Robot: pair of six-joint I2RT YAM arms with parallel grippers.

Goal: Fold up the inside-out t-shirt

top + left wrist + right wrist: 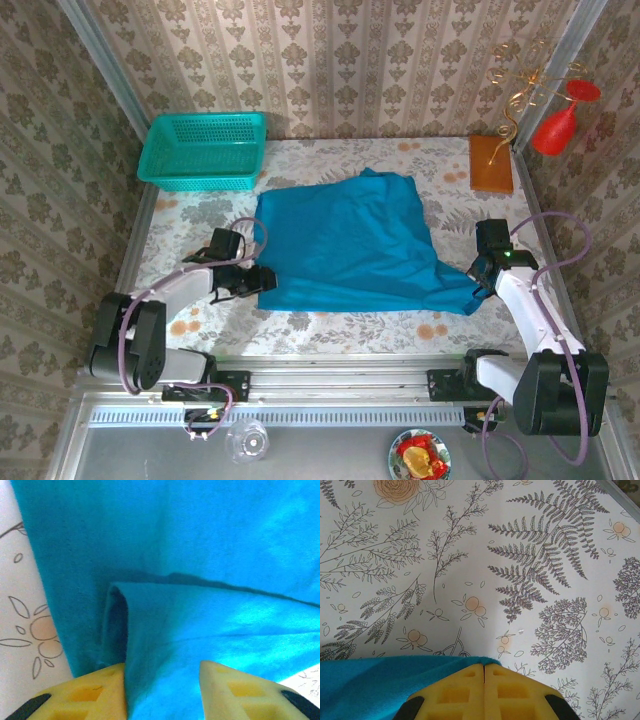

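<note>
shirt: the teal t-shirt (345, 245) lies spread in the middle of the top view on the floral tablecloth (330, 325), a bit rumpled. Its lower right corner is drawn out to a point.
left pincer: the left gripper (262, 280) sits at the shirt's lower left corner. In its wrist view the yellow fingers (100, 690) stand apart with a fold of cloth in the gap, and honestly I can't tell if they're squeezing it.
right pincer: the right gripper (480, 290) is at the shirt's pulled-out corner. In its wrist view the fingers are pressed together, with teal cloth running in under them from the lower left, so it's pinching the shirt.
stuff around: turquoise mesh basket (205, 150) at the upper left, just beyond the shirt's top left corner. Brown board (490, 163) at the upper right, well apart from the shirt. Red glass ornament (555, 128) against the right wall.
in the way: nothing lies on the shirt.
</note>
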